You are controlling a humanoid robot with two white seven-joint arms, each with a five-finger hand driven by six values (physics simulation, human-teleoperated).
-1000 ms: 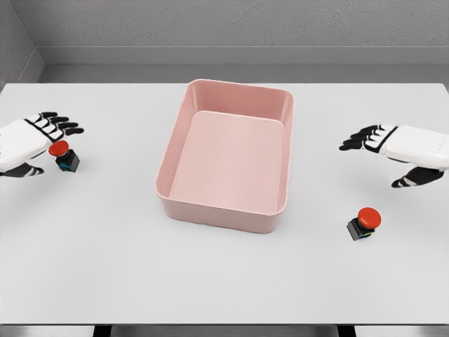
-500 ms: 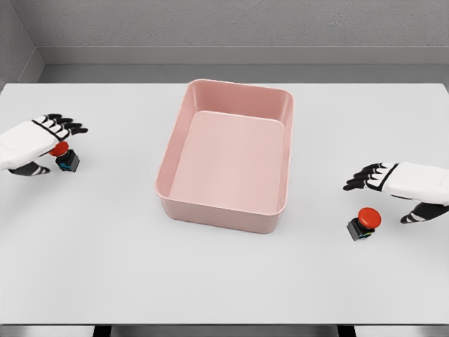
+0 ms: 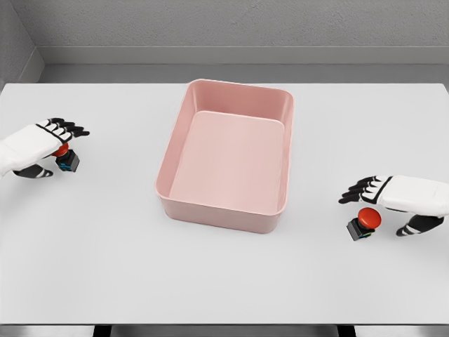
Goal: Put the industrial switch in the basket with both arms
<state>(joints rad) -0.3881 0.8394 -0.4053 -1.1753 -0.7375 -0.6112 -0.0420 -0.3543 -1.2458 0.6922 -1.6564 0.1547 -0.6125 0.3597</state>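
- 2 industrial switches are sitting on the white worktop (image 3: 224, 281), each with a red mushroom button on a small dark body showing a bit of blue.
- The left switch (image 3: 67, 159) is standing near the worktop's left edge, well apart from the basket, with its red cap partly covered by the left hand.
- The right switch (image 3: 363, 222) is standing toward the right front of the worktop, tilted a little, its dark base pointing toward the lower left and its red cap toward the upper right.
- The left hand (image 3: 38, 145) is reaching in from the left edge and hanging over the left switch; its black-tipped fingers (image 3: 69, 128) are stretching out above the cap and the thumb is dropping on the near side, so the hand is spread and gripping nothing.
- The right hand (image 3: 396, 201) is coming in from the right edge and hovering just over the right switch, fingers extending leftward past the cap and the thumb hanging down to the right of it; it is also spread, with nothing clasped.
- The pink basket (image 3: 172, 151) is lying in the middle of the worktop between the 2 switches, a rounded rectangular tub holding nothing.
- Behind the worktop, a grey wall (image 3: 231, 24) is running across the back.
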